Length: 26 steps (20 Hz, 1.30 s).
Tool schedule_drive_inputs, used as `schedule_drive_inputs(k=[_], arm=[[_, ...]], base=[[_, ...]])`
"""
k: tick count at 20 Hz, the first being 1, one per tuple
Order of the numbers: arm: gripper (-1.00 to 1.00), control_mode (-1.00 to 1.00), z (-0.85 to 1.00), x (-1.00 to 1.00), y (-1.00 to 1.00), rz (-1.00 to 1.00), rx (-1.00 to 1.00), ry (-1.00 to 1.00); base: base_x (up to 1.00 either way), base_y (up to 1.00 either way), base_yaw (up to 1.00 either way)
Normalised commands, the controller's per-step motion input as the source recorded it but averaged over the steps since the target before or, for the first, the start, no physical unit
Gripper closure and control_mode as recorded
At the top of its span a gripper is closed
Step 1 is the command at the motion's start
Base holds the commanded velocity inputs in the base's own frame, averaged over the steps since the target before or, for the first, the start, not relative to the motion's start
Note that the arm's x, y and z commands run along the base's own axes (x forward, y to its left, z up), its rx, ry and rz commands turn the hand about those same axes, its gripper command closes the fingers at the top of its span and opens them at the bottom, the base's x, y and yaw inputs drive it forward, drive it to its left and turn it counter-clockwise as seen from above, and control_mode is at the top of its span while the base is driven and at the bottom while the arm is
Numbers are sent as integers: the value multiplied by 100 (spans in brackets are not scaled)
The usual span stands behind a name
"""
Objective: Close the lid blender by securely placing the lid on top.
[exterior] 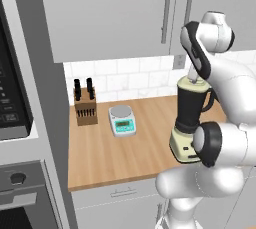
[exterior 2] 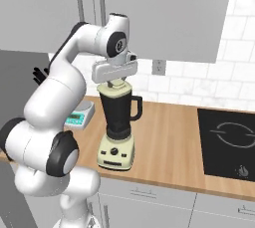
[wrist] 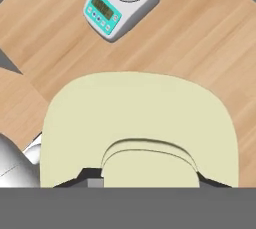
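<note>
Right base view: blender upright, lid flat on top.

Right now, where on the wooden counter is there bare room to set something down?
Bare wood lies in front of the small teal-and-white scale and dark knife block, left of the tall dark-jarred blender. Another bare patch runs between the blender and the black cooktop. The back left corner is crowded.

A tall blender with a dark tapered jar and cream base stands upright on the wooden counter. Its cream lid sits at the jar's top.
</note>
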Motion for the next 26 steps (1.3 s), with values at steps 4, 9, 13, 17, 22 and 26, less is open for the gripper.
schedule_drive_inputs(k=[4, 9, 13, 17, 22, 26], arm=[[-100, -100, 0, 0, 0, 0, 0, 0], [-100, -100, 0, 0, 0, 0, 0, -1], [-100, -100, 0, 0, -1, 0, 0, -9], [-100, -100, 0, 0, -1, 0, 0, -15], [-100, -100, 0, -2, 0, 0, 0, -10], [-100, -100, 0, -12, 0, 0, 0, -19]], base=[[0, 0, 0], [0, 0, 0], [0, 0, 0], [0, 0, 0], [0, 0, 0], [0, 0, 0]])
